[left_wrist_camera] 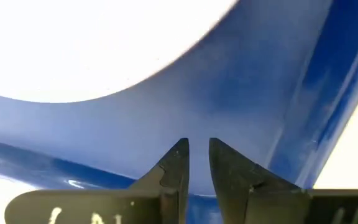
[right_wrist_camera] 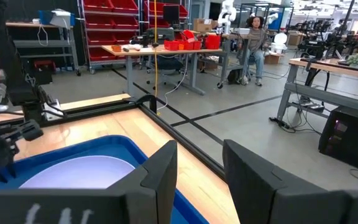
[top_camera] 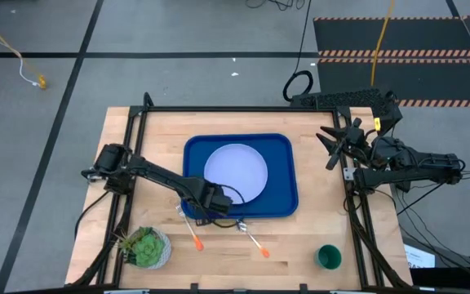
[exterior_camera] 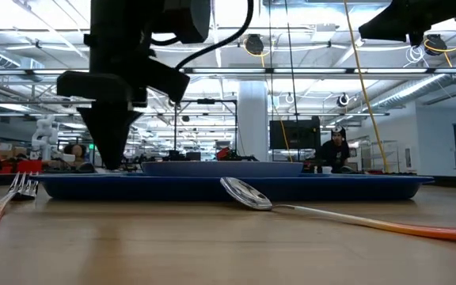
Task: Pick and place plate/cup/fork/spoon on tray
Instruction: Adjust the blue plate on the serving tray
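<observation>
The plate (top_camera: 236, 172) is already set on the tray (top_camera: 282, 204). The left gripper (top_camera: 216, 198) hangs over the tray's near rim, fingers nearly closed, holding nothing, it seems. Next, the fork (top_camera: 189, 229) or spoon (top_camera: 250, 236) beside the tray must be picked up. The cup (top_camera: 328, 257) is left well apart. The right gripper (top_camera: 338, 140) is parked aside, open.

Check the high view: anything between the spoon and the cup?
No. In the high view, only bare wooden table lies between the spoon and the cup.

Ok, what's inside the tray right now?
Only the plate lies in the tray. The left gripper hovers over its near rim, hiding a bit of floor. Fork, spoon and cup sit outside.
</observation>
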Available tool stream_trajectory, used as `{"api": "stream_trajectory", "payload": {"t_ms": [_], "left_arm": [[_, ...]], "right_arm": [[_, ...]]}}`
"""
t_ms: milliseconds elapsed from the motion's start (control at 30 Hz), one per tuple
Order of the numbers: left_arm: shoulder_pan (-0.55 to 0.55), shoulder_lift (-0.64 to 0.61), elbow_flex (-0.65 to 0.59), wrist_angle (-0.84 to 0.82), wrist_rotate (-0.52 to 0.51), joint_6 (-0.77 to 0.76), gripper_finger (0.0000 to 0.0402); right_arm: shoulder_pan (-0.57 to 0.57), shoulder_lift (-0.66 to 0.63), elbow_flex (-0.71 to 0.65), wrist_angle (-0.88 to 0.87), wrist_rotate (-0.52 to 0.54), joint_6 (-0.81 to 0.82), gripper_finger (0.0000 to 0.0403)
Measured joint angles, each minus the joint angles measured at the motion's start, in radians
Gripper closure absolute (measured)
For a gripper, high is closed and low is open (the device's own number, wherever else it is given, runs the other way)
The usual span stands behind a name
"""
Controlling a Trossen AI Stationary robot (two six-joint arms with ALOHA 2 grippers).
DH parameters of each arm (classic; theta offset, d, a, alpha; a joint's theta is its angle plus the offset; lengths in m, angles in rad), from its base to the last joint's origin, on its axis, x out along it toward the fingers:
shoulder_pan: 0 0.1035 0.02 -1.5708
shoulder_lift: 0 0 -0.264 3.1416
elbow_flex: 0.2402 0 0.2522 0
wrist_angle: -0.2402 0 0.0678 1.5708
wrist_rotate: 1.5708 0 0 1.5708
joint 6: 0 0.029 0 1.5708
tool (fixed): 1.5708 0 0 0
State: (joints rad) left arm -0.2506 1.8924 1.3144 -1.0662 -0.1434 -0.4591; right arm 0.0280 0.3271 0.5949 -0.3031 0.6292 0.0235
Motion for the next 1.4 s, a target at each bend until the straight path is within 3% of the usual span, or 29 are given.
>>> {"api": "stream_trajectory", "payload": {"t_ms": [333, 533, 867, 1400], "left_arm": [[0.041, -0.109, 0.000, 0.013, -0.094, -0.008, 0.0335], [0.105, -0.113, -0.024, -0.045, -0.081, 0.035, 0.0335], [0.212, -0.111, -0.161, 0.210, -0.008, 0.182, 0.0335], [0.222, -0.113, -0.159, 0.266, -0.042, 0.256, 0.0335]], "right_arm": [[0.000, 0.000, 0.000, -0.001, 0.000, 0.004, 0.0282], [0.000, 0.000, 0.000, -0.001, -0.001, 0.012, 0.0282], [0.000, 0.000, 0.000, -0.001, -0.002, 0.017, 0.0282], [0.000, 0.000, 0.000, -0.004, -0.002, 0.017, 0.0282]]}}
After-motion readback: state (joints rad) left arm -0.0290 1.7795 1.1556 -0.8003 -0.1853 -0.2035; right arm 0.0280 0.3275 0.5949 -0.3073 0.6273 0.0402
